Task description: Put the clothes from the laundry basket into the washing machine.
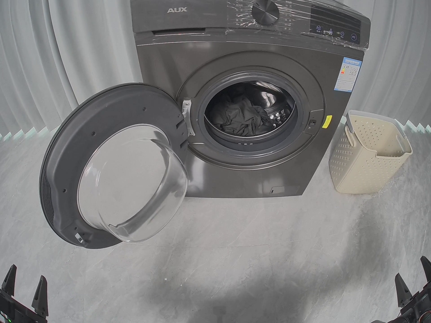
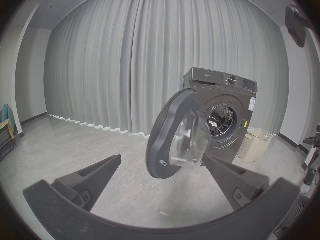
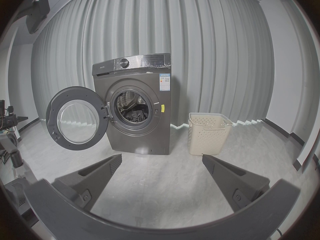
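A grey front-loading washing machine [image 1: 251, 113] stands ahead with its round door [image 1: 112, 167] swung wide to the left. Dark clothes [image 1: 240, 115] lie inside the drum, also seen as dark clothes [image 3: 135, 114] in the right wrist view. A cream perforated laundry basket [image 1: 369, 158] stands on the floor just right of the machine; no clothes show in the basket [image 3: 208, 132]. My left gripper [image 2: 161, 170] is open and holds nothing, low at the left, well back from the machine. My right gripper [image 3: 161, 169] is open and holds nothing, low at the right.
Pale pleated curtains [image 1: 54, 45] hang behind the machine. Grey tiled floor [image 1: 251, 256] lies bare between me and the machine. The open door [image 2: 173, 134] juts out over the floor on the left side.
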Robot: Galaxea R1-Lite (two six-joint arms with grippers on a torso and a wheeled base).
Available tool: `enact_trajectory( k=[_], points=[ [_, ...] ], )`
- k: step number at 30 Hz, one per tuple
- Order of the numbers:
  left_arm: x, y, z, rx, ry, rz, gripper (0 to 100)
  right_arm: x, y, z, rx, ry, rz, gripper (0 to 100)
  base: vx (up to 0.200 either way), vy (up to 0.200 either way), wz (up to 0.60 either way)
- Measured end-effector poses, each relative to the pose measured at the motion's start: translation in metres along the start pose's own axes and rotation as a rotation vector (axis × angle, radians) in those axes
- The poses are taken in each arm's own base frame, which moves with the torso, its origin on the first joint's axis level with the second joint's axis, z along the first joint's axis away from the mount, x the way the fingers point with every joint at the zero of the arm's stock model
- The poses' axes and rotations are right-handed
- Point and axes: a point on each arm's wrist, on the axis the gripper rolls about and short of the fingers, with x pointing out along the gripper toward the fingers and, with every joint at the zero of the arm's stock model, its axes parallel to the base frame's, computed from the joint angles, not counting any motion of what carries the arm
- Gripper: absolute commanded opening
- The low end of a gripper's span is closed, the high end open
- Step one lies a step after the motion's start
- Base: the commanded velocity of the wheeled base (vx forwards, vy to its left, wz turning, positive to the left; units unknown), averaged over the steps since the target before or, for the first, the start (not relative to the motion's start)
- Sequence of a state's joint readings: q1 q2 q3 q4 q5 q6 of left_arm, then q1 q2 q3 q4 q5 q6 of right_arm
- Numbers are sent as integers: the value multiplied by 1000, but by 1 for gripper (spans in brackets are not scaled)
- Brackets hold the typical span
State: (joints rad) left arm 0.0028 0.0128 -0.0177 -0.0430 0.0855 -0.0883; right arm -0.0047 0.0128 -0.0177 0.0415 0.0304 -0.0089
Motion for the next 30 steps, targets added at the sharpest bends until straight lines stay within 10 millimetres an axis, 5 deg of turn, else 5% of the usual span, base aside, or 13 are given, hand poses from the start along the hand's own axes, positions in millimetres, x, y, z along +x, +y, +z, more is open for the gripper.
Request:
enact_trajectory(
  k=[14, 21, 30],
  points=[
    [-1, -1, 4, 25, -16, -19, 100, 0, 0, 0, 0, 1, 1, 100, 0, 14, 0],
    [-3, -7, 45, 26, -66, -120, 100, 0, 0, 0, 0, 1, 0, 100, 0, 0, 0],
    [46, -18, 90, 27, 72, -271, 100, 0, 0, 0, 0, 1, 0, 100, 0, 0, 0]
  ],
)
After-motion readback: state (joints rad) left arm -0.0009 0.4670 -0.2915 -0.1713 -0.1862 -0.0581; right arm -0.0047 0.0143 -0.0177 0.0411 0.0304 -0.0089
